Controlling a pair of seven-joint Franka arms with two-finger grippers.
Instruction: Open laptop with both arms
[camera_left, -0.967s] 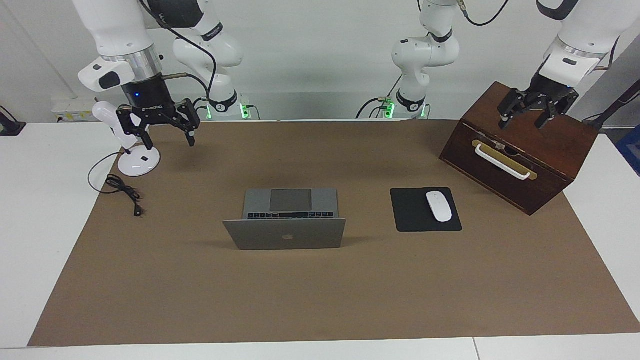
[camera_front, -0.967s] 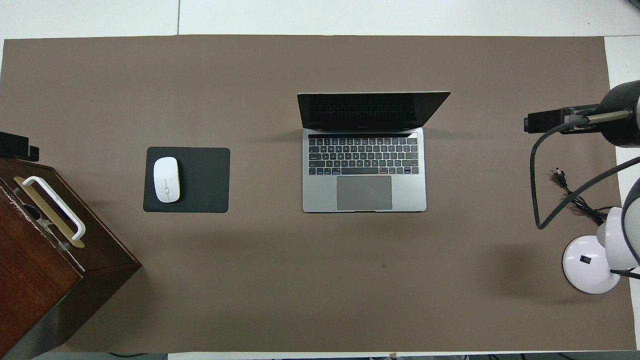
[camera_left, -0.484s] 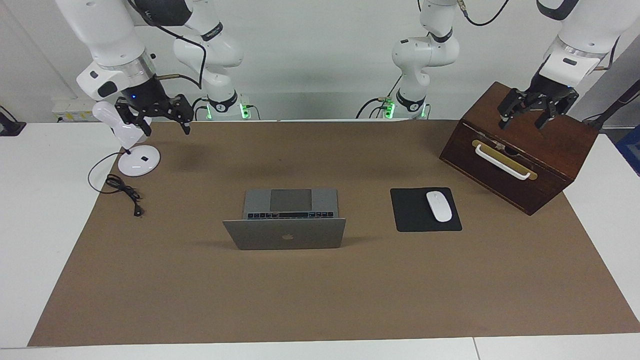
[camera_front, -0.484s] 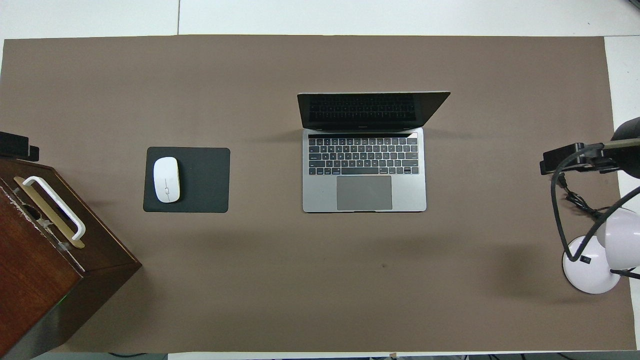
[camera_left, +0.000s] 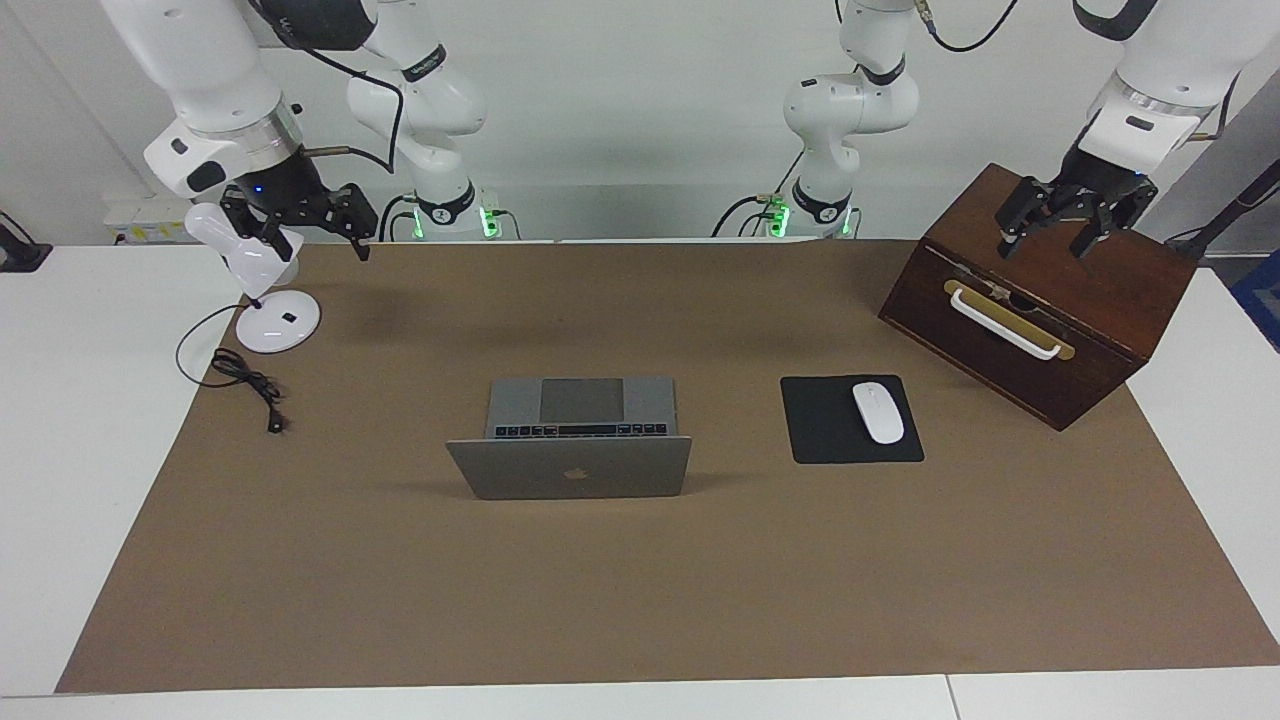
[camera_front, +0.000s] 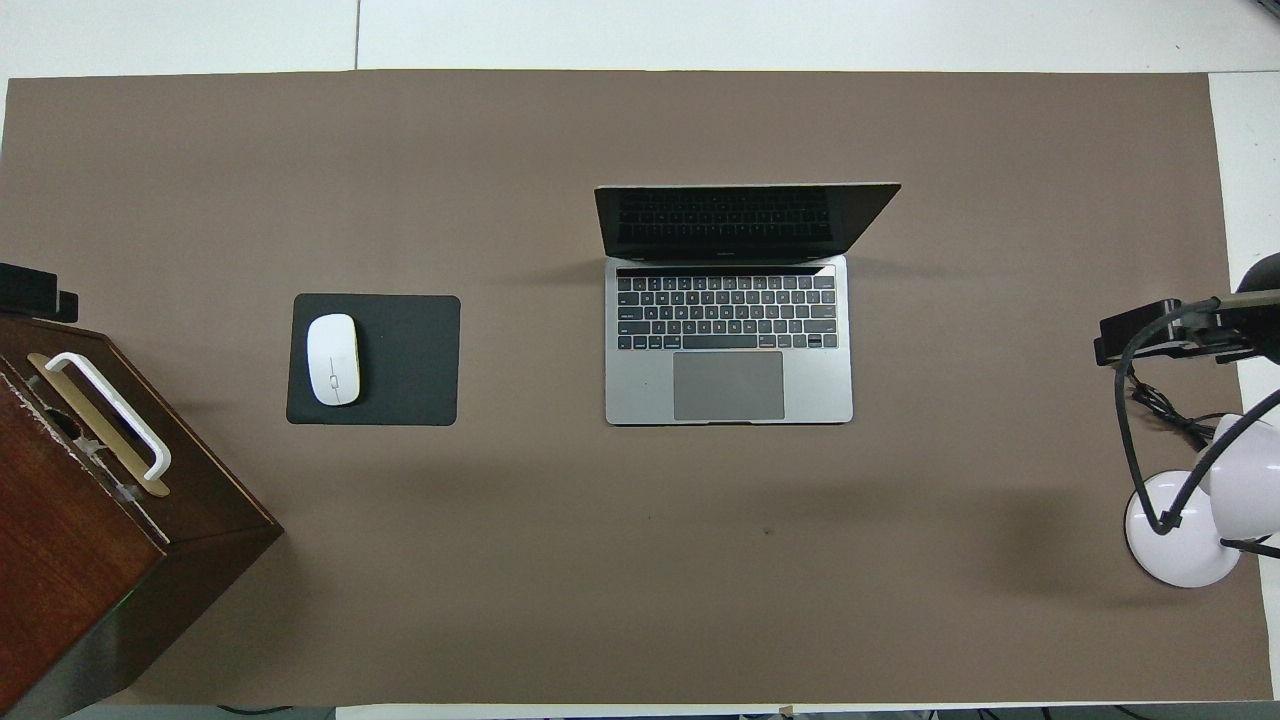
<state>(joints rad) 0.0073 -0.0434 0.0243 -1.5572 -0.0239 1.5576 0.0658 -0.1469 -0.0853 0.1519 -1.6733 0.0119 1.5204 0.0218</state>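
The thin silver-grey laptop stands open mid-desk; both the overhead and facing views show its black keys. The right gripper, spread and empty, hangs above the white lamp. The left gripper, likewise spread and empty, is over the brown wooden box.

Counted on the table: one laptop, one mouse pad, one mouse, one wooden box, one desk lamp. Two grippers noted: left, right.
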